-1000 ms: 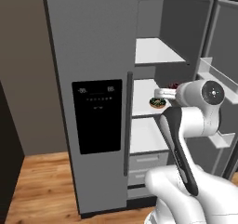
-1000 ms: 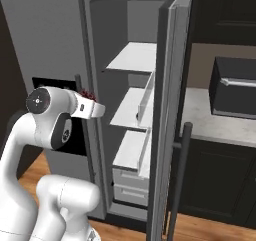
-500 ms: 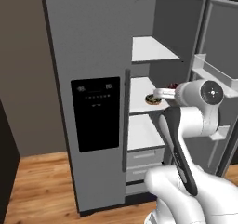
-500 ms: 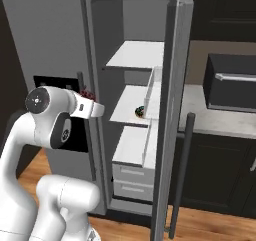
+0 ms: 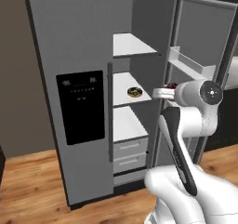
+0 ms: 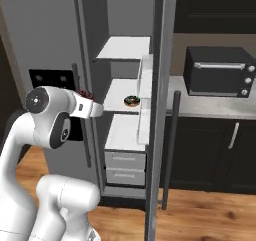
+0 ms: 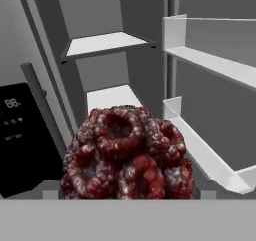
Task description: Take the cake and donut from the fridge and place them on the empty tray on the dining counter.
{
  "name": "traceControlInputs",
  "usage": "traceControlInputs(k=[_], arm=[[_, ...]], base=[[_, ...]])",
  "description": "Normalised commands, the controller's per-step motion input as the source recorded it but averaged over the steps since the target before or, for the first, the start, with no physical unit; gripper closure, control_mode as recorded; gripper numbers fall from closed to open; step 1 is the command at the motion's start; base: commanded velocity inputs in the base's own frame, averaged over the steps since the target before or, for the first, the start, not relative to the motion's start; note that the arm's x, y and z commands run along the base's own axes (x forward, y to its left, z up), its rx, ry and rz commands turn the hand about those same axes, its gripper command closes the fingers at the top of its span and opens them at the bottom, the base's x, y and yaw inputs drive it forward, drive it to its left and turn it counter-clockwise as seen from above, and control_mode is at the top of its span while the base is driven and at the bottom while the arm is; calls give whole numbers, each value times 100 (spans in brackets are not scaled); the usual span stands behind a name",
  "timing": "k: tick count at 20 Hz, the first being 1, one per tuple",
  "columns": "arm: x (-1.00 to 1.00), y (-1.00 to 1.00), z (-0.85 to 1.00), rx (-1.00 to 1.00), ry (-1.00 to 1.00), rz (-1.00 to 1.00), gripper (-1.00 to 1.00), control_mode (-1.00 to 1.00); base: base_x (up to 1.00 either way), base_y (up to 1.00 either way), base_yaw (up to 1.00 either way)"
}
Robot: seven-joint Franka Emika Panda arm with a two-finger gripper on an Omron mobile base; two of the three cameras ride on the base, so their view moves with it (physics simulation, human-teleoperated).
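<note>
My gripper (image 5: pixel 163 92) (image 6: pixel 95 108) is shut on the cake (image 7: pixel 127 155), a dark red lumpy mound that hides the fingertips in the hand view. The cake (image 5: pixel 172 85) (image 6: pixel 86 94) hangs in front of the open right half of the fridge (image 5: pixel 79 46) (image 6: pixel 40 40), outside the shelves. On the middle white shelf lies the donut (image 5: pixel 135 92) (image 6: pixel 132 101), well beyond the gripper. The tray and the dining counter are out of view.
The fridge's right door (image 5: pixel 204 42) (image 6: pixel 160 85) stands open, with white door bins (image 7: pixel 210 155) close to the gripper's right. Two drawers (image 5: pixel 131 155) sit under the shelves. A black microwave (image 6: pixel 217 71) stands on the pale counter (image 6: pixel 200 107) over dark cabinets.
The whole picture has shifted, so the base has moved: the fridge sits further left and the microwave shows more. The cake stays in the gripper.
</note>
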Motion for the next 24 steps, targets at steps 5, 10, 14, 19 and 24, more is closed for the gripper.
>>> traceControlInputs(k=[5, 10, 14, 19, 24], arm=[[0, 0, 0, 0, 0, 0, 100, 100], [0, 0, 0, 0, 0, 0, 100, 100], [0, 0, 0, 0, 0, 0, 100, 100], [0, 0, 0, 0, 0, 0, 100, 100], [0, 0, 0, 0, 0, 0, 100, 100]], base=[[-50, 8, -25], [-50, 8, -25], [-47, 6, -26], [-46, 4, -27], [-42, 3, -28]])
